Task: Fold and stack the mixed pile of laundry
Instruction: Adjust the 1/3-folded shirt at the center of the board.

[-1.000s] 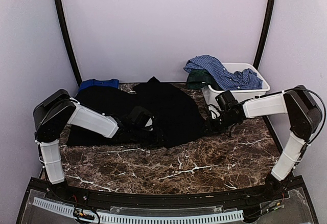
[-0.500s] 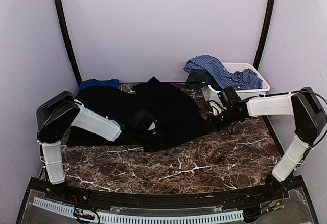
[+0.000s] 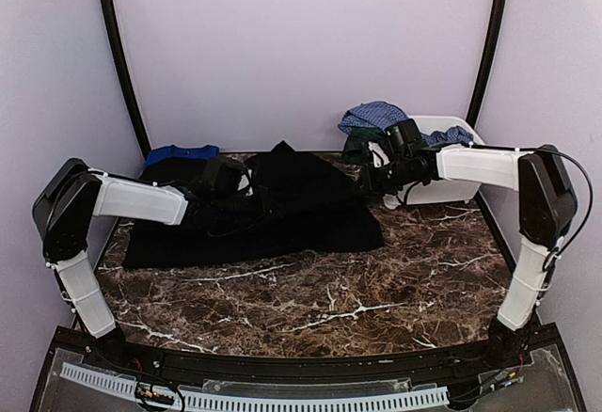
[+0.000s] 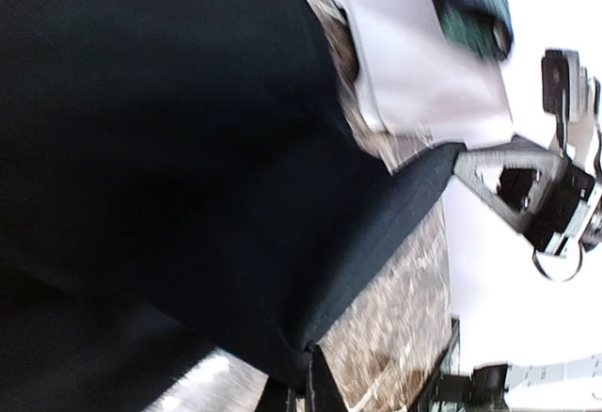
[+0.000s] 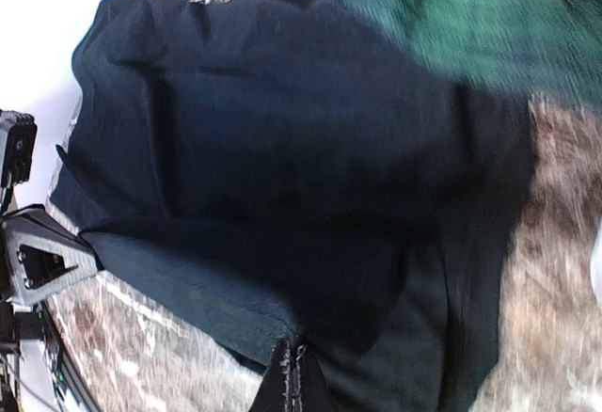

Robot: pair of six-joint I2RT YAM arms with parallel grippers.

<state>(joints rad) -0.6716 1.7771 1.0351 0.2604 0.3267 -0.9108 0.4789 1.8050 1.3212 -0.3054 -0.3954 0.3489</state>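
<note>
The large black garment (image 3: pixel 282 214) lies spread on the marble table, its near edge lifted and carried back over itself. My left gripper (image 3: pixel 232 184) is shut on its hem at the left, and it also shows in the left wrist view (image 4: pixel 306 382). My right gripper (image 3: pixel 372 179) is shut on the hem at the right, also seen in the right wrist view (image 5: pixel 292 363). The hem stretches taut between them. The royal-blue tee (image 3: pixel 182 153) lies at the back left. The blue checked shirt (image 3: pixel 376 116) and the plaid garment (image 3: pixel 360 147) hang over the bin. The red-orange piece is out of view.
The white plastic bin (image 3: pixel 461 186) stands at the back right, just behind my right forearm. Purple walls close in the back and both sides. Bare marble (image 3: pixel 329 299) shows in front of the black garment.
Both grippers have moved from the garment's near edge toward the back of the table, carrying the hem up and over the black garment.
</note>
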